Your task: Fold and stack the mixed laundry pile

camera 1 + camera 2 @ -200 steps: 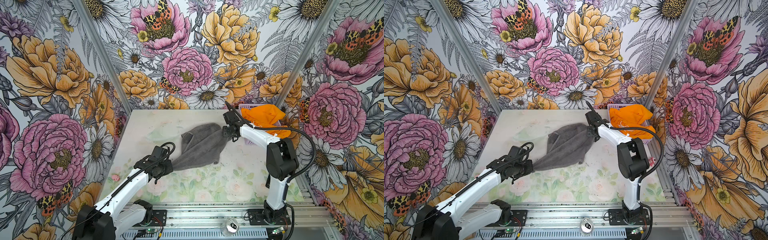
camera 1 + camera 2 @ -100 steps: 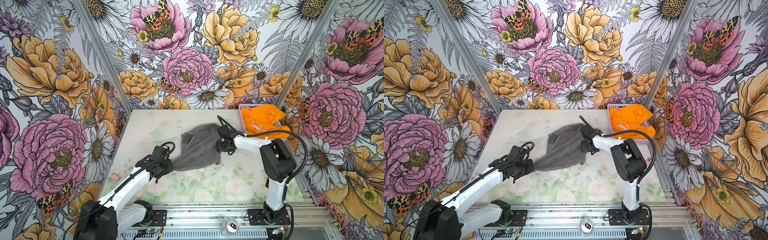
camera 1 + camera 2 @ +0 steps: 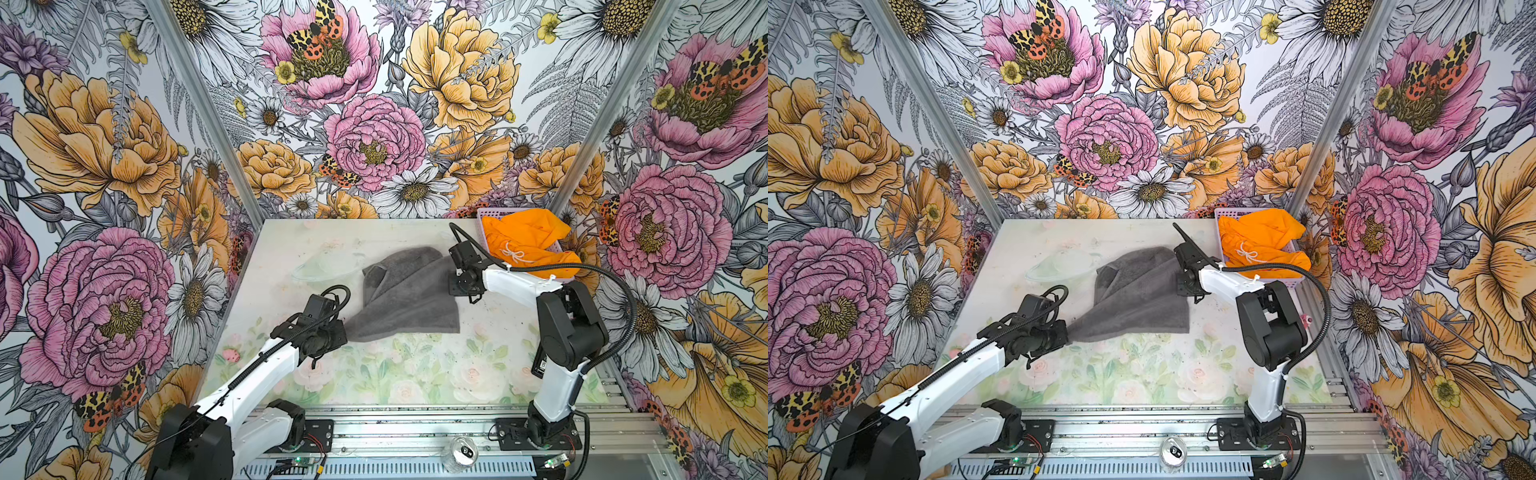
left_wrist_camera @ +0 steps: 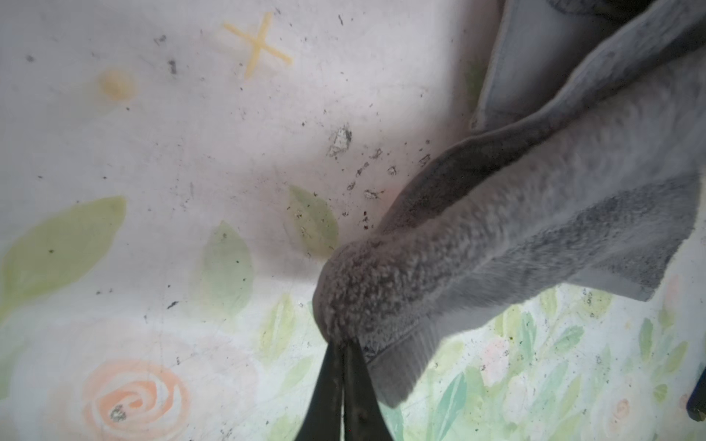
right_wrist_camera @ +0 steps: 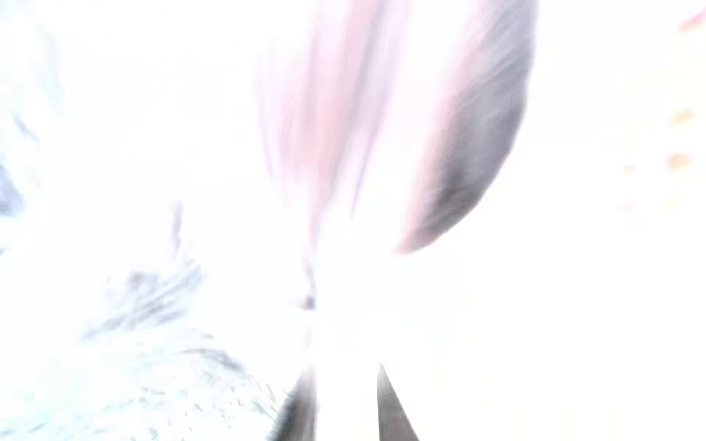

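Corner of dark grey plush terry towel (image 3: 409, 299) sits pinched in my left tool (image 4: 342, 343); whether right tool (image 3: 454, 286) grips, I cannot tell.

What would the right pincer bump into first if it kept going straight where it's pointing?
Most likely the grey towel: the right pincer sits at its edge, pointing into it. Depth is unclear.

Plush, matt terry towel (image 3: 409, 299) and smooth orange cloth shorts (image 3: 528, 245).
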Motion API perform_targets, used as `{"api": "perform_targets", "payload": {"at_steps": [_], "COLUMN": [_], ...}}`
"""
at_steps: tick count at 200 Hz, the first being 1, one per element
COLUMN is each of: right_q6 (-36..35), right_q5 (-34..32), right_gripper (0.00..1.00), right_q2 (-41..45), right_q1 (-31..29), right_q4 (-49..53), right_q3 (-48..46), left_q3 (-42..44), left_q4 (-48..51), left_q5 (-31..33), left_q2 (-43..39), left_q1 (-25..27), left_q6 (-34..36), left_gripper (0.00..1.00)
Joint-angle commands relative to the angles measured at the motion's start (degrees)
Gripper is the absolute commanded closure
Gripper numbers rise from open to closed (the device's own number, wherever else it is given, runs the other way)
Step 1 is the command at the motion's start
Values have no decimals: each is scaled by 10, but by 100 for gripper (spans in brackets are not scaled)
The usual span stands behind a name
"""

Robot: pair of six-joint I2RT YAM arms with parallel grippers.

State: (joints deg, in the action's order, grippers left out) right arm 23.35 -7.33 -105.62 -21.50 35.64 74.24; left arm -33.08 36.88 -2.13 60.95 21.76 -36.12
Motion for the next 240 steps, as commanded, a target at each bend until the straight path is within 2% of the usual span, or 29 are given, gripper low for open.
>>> {"api": "perform_targets", "payload": {"at_steps": [1, 31, 55, 84, 128, 185, 219, 240], "right_q6": [-30, 13, 54, 89, 117, 129, 133, 132], "right_q5": [10, 22, 62, 66, 65, 63, 73, 73], "right_gripper": [49, 44, 48, 53, 60, 65, 79, 92], "right_q2": [13, 60, 102, 128, 136, 126, 114, 114], "right_q1": [3, -11, -36, -72, -83, -90, -97, -99], "right_q4": [69, 79, 58, 49, 23, 5, -8, -9], "right_q3": [49, -7, -79, -142, -204, -235, -248, -252], "left_q3": [8, 11, 19, 16, 18, 23, 22, 22], "left_q4": [-11, -16, -23, -26, -30, -34, -35, -35], "left_q5": [3, 19, 19, 15, 14, 13, 12, 13], "left_q2": [15, 24, 17, 28, 34, 34, 33, 31], "left_q1": [24, 49, 49, 48, 50, 50, 50, 50], "left_q6": [-15, -30, -37, -28, -25, -28, -28, -30], "left_gripper": [100, 100, 100, 100, 100, 100, 100, 100]}}
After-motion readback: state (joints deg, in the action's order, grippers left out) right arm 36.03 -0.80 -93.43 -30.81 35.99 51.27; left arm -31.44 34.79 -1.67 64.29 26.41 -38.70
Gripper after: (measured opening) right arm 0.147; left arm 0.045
